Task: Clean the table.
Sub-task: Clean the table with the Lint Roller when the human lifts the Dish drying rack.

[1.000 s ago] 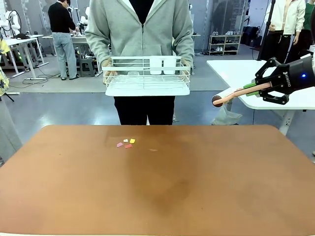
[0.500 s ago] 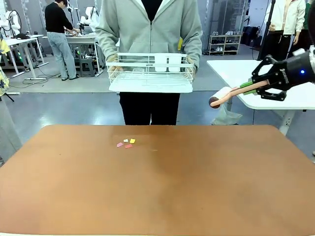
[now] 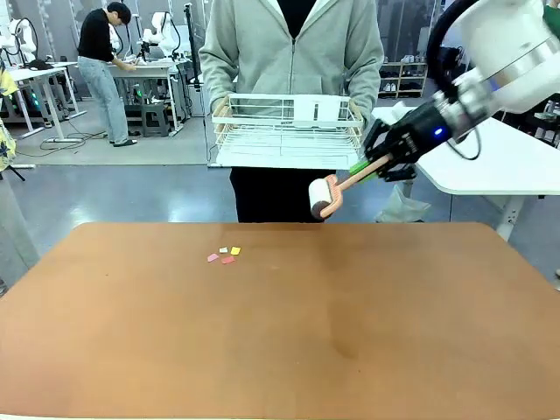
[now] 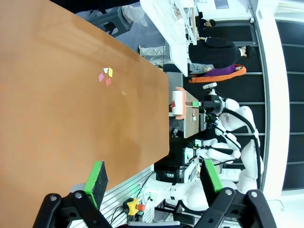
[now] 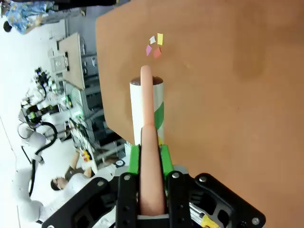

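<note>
Right gripper point(image 3: 363, 168) swung in from 3 o'clock, clamped on pink-handled white lint roller point(image 3: 322, 196); reddish-brown table point(image 3: 280, 332) at its 7 o'clock, long axis 9-to-3.

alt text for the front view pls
The right gripper holds a lint roller by its pink handle, in the air near the far edge of the reddish-brown table, where a few small coloured scraps lie. Beyond the table a person holds a white wire rack.

Four paper scraps point(image 3: 228, 259), one lint roller point(image 3: 322, 194), one rack point(image 3: 289, 131).
</note>
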`<action>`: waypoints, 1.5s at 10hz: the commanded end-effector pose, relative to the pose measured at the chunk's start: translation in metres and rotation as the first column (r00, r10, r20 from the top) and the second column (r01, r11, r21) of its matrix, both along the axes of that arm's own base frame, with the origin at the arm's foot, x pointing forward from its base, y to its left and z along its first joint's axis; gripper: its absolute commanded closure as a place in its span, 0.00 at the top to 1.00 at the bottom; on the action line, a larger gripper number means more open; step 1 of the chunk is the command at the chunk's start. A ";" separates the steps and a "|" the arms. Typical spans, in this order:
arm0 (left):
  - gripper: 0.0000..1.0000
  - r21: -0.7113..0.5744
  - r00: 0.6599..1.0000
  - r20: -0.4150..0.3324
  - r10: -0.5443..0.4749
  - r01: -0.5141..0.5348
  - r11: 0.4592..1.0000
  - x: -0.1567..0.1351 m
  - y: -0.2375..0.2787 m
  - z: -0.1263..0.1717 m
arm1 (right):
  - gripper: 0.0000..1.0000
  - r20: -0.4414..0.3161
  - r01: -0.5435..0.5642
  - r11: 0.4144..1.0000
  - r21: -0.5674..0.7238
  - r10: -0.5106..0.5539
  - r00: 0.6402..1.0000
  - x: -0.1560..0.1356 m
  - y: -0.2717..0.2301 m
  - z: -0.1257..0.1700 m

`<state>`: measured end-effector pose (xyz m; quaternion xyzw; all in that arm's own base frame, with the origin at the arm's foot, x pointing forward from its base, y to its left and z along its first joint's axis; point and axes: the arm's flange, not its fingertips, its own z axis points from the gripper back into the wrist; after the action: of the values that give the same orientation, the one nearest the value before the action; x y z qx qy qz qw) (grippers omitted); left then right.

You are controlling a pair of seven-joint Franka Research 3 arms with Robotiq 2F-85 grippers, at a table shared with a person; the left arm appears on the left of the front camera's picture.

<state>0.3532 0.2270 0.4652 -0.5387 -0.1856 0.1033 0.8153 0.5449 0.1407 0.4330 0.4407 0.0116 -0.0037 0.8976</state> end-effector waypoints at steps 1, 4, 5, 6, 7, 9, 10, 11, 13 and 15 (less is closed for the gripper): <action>1.00 -0.003 1.000 0.013 0.001 -0.001 1.000 -0.002 0.002 0.002 | 0.21 0.016 -0.026 0.999 -0.026 0.027 1.000 0.011 0.009 -0.012; 1.00 -0.003 1.000 0.013 0.001 -0.001 1.000 -0.002 0.002 0.002 | 0.21 -0.014 -0.022 1.000 -0.014 0.022 1.000 0.016 0.012 -0.028; 1.00 -0.003 1.000 0.013 0.001 -0.001 1.000 -0.002 0.002 0.002 | 0.21 -0.014 -0.022 1.000 -0.014 0.022 1.000 0.016 0.012 -0.028; 1.00 -0.003 1.000 0.013 0.001 -0.001 1.000 -0.002 0.002 0.002 | 0.21 -0.014 -0.022 1.000 -0.014 0.022 1.000 0.016 0.012 -0.028; 1.00 -0.003 1.000 0.013 0.001 -0.001 1.000 -0.002 0.002 0.002 | 0.21 -0.014 -0.022 1.000 -0.014 0.022 1.000 0.016 0.012 -0.028; 1.00 -0.003 1.000 0.013 0.001 -0.001 1.000 -0.002 0.002 0.002 | 0.21 -0.010 -0.052 0.999 -0.018 0.051 0.999 0.016 0.026 -0.049; 1.00 -0.003 1.000 0.013 0.001 -0.001 1.000 -0.002 0.002 0.002 | 0.21 0.015 -0.043 0.999 -0.026 0.043 0.999 0.027 0.042 -0.063; 1.00 -0.003 1.000 0.013 0.001 -0.001 1.000 -0.002 0.002 0.002 | 0.21 0.014 -0.062 0.997 -0.047 0.063 0.998 0.036 0.063 -0.077; 1.00 -0.003 1.000 0.013 0.001 -0.001 1.000 -0.002 0.002 0.002 | 0.21 -0.021 -0.072 0.996 -0.044 0.071 0.997 0.046 0.097 -0.105; 1.00 -0.003 1.000 0.013 0.001 -0.001 1.000 -0.002 0.002 0.002 | 0.21 -0.015 -0.025 0.996 -0.084 0.024 1.000 0.046 0.109 -0.116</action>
<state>0.3532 0.2270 0.4651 -0.5384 -0.1855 0.1035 0.8155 0.5859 0.2475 0.3102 0.4120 0.0371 0.0215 0.9102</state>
